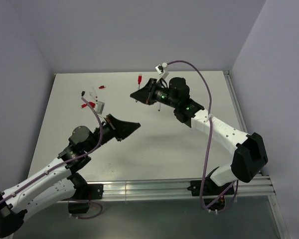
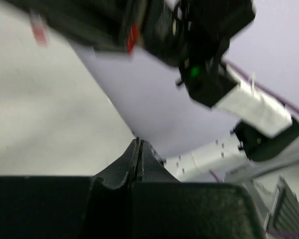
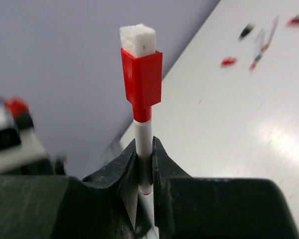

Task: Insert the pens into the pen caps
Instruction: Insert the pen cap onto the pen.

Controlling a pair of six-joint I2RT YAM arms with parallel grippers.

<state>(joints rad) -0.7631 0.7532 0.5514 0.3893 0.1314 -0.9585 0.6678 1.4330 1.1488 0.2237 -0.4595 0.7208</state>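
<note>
The right jaws clamp the white barrel of a pen (image 3: 143, 137) just under its red cap (image 3: 142, 82), so the capped end stands clear above them, held over the tabletop (image 1: 164, 154). The left jaws are pressed shut on nothing, apart from the right pair. Loose pens (image 1: 94, 92) and caps (image 1: 102, 87) lie scattered at the tabletop's far left, well away from both.
</note>
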